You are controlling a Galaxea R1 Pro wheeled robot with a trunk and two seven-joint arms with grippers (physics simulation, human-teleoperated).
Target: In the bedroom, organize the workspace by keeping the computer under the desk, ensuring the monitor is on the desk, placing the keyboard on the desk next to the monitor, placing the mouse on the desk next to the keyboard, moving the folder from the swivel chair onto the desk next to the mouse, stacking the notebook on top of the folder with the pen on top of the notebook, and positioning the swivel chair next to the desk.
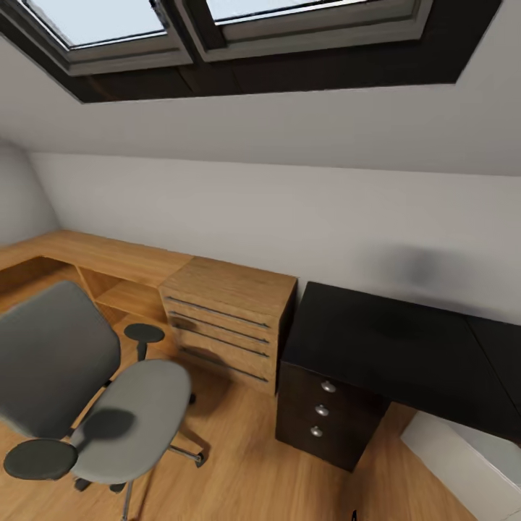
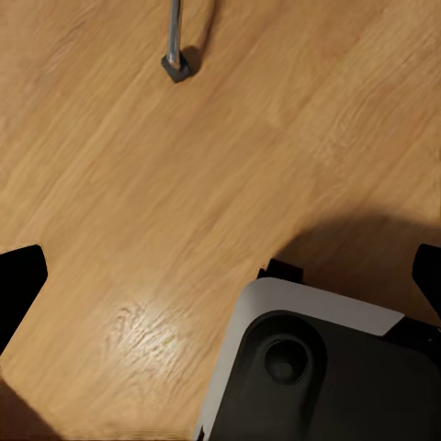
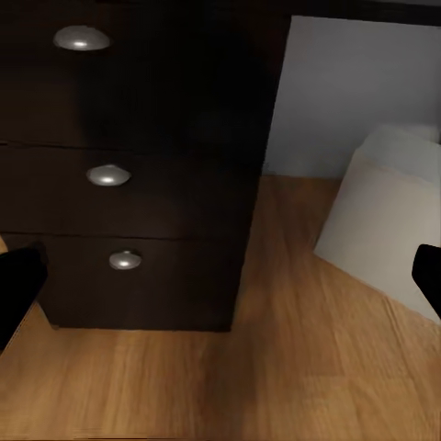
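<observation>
The grey swivel chair point(image 1: 108, 405) stands on the wood floor at the lower left of the head view, its seat bare. To the right is the desk point(image 1: 391, 333) with a glossy black top and nothing on the part I see. The pale computer point(image 1: 463, 452) sits on the floor under it. In the right wrist view my right gripper point(image 3: 220, 280) is open, facing the desk's dark drawers point(image 3: 110, 175) and the computer point(image 3: 386, 220). My left gripper point(image 2: 220, 280) is open above the floor near a chair leg point(image 2: 175, 60). The monitor, keyboard, mouse, folder, notebook and pen are out of view.
A light-wood drawer cabinet point(image 1: 228, 318) stands between chair and desk, with low wooden shelving point(image 1: 94, 257) running along the wall to the left. A sloped ceiling with skylights point(image 1: 239, 29) hangs overhead. Part of my own base point(image 2: 312, 358) shows below the left gripper.
</observation>
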